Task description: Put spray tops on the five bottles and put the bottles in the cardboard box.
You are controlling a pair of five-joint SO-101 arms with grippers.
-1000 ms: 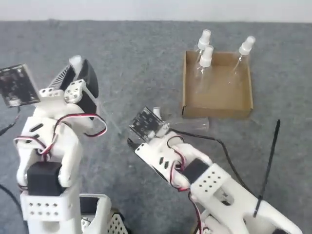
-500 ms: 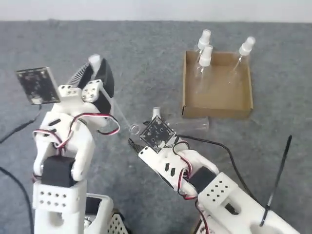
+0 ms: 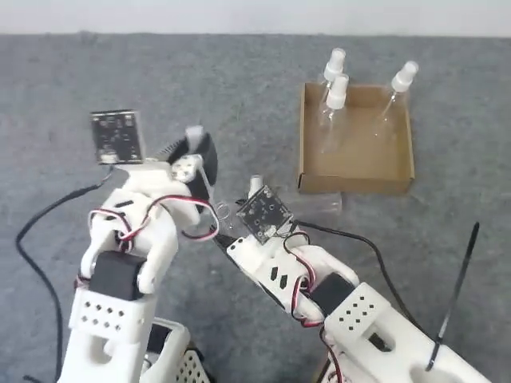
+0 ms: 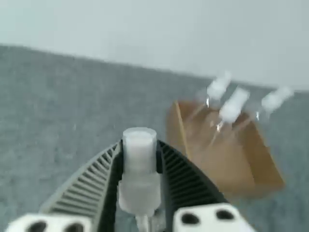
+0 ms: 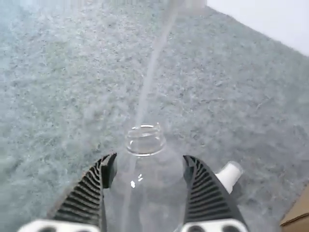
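Two grips: the left end effector (image 4: 140, 145) clamps a spray top (image 4: 140, 186), its tube (image 5: 149, 82) slanting down to the mouth of the open bottle (image 5: 145, 186) clamped in the right end effector (image 5: 148, 163).

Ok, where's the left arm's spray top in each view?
High view: spray top between the left arm's jaws, left of the cardboard box.
Left wrist view: clamped between the jaws, box behind it.
Right wrist view: its thin tube pointing at the open bottle's mouth.
Shared landmark: the box.

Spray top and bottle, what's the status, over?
Left gripper shut on spray top. Right gripper shut on open bottle. Tube points toward bottle mouth. Three capped bottles in box.
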